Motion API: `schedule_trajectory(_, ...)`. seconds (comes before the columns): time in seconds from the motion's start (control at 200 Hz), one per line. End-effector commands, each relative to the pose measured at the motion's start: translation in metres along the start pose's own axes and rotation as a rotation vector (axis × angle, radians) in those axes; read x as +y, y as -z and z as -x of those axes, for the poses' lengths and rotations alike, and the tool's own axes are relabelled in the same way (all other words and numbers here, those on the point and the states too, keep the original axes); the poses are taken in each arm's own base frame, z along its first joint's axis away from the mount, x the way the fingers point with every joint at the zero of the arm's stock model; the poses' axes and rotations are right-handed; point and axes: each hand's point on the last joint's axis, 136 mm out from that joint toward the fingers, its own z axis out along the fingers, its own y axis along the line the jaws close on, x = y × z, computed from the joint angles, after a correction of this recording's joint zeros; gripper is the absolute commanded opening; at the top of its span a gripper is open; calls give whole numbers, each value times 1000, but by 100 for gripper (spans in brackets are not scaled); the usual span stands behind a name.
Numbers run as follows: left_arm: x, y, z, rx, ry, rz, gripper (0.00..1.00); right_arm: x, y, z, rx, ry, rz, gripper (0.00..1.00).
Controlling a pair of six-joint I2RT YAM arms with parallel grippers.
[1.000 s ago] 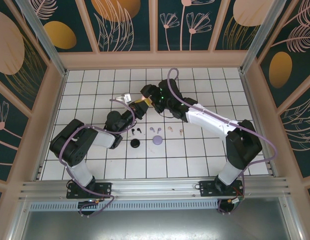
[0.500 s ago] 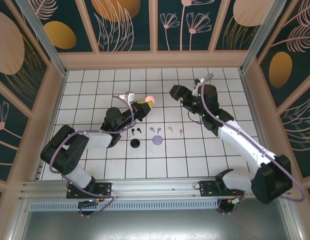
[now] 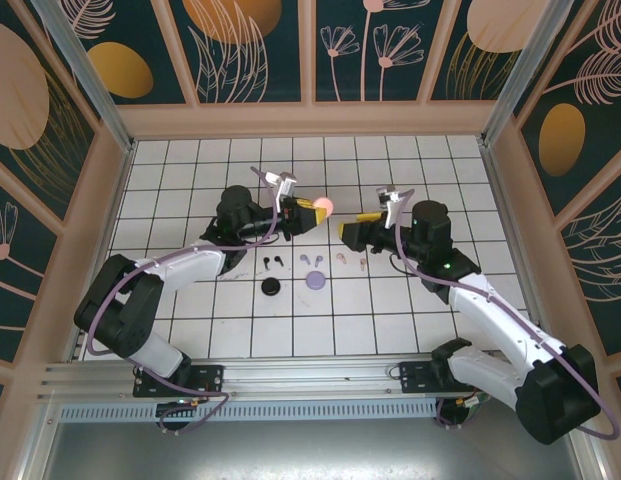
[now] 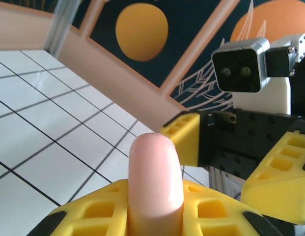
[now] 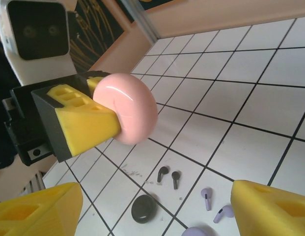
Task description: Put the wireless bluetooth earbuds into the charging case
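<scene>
Three pairs of tiny stemmed earbuds lie loose in a row on the white tiles (image 3: 180, 190). The lilac pair (image 3: 304, 259) is in the middle, with the black pair (image 3: 266, 263) at its 9 o'clock and the pale pink pair (image 3: 340, 257) at its 3 o'clock. The round black case (image 3: 271, 287) lies flat at the black pair's 6 o'clock. The lilac case (image 3: 316, 281) lies at the lilac pair's 6 o'clock. The glossy pink case (image 3: 326, 206), at the lilac pair's 12 o'clock, is pinched on edge above the tiles in the left gripper (image 3: 318, 209).

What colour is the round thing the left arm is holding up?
Pale pink and shiny. The round case shows best in the right wrist view.
</scene>
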Motion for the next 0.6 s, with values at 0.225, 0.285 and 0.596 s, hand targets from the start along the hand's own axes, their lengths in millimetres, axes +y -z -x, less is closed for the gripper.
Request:
schedule_trajectory(0.225,-15,-4,-13,108,1,-101,0,14,-9,16,2,82,105,77)
schedule_trajectory(0.285,-15,-3,-13,110,0,-101,0,14,-12,19,2,83,108,76)
schedule_trajectory(0.596,-18,-2,-12,112,-10,-105,0,10,-22,25,9,74,108,73)
